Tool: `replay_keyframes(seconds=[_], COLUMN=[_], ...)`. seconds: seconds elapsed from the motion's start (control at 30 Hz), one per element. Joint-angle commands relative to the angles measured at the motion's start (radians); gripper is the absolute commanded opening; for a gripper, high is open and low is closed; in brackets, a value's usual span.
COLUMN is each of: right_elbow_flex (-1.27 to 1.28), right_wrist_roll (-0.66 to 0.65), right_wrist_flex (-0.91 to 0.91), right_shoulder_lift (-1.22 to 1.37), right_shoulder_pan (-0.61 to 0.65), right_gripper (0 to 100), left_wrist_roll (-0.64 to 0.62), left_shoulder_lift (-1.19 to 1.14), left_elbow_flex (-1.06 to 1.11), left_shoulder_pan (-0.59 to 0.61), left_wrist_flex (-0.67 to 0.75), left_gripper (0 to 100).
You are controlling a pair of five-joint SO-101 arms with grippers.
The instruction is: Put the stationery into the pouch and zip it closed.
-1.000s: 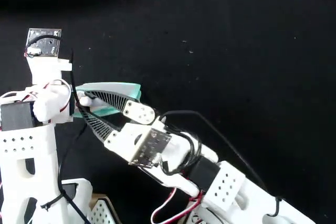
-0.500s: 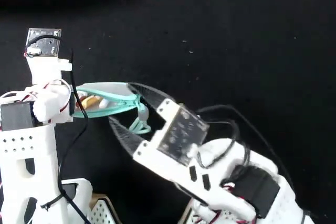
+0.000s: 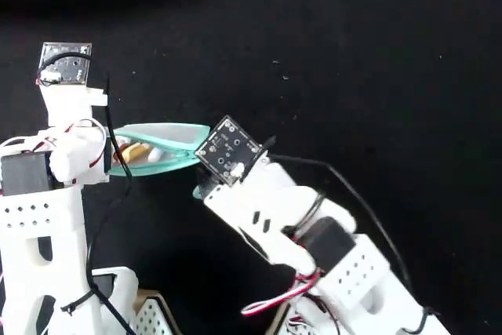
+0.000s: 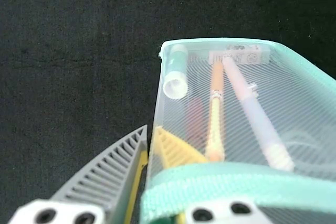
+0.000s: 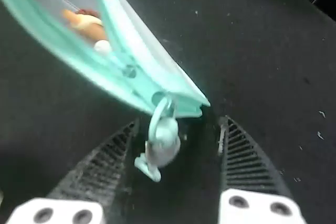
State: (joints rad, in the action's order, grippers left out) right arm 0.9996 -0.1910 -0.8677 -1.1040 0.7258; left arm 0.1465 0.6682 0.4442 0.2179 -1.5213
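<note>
Clamps the pouch in the closed left fingers over the table, stationery already inside, and has swung the open right fingers astride the zip pull at the far end, ready for zipping.

The high camera is fixed overhead and looks steeply down on the black table, far enough back to take in the 2 arms, which enter from the picture's lower edge. The left wrist camera looks out along the left gripper, very near the side of the pouch. The right wrist camera looks out along the right gripper, near the pouch's zip end. All 3 views share the pouch and the table beneath.
</note>
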Motion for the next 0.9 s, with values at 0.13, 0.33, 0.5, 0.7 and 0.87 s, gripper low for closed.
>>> replay_keyframes(seconds=[0.13,0.33,0.5,0.7,0.87], right_elbow_flex=[0.104,0.108,0.076,-0.038,-0.134], right_wrist_roll=[0.003,-0.132,-0.253,-0.256,-0.258], right_wrist_flex=[0.255,0.256,0.203,0.046,-0.066], right_shoulder_lift=[-0.007,-0.01,-0.012,-0.012,-0.012], right_shoulder_pan=[-0.012,-0.012,-0.014,-0.012,-0.012], right_gripper=[21.7,0.8,1.5,1.4,1.5], left_wrist_roll=[-0.005,-0.005,-0.005,-0.005,-0.005], left_shoulder_lift=[-0.012,-0.012,-0.012,-0.012,-0.012], left_elbow_flex=[0.064,0.064,0.064,0.064,0.064], left_shoulder_pan=[0.019,0.019,0.019,0.019,0.019], left_wrist_flex=[0.005,0.005,0.005,0.005,0.005], left_gripper=[3,3,3,3,3])
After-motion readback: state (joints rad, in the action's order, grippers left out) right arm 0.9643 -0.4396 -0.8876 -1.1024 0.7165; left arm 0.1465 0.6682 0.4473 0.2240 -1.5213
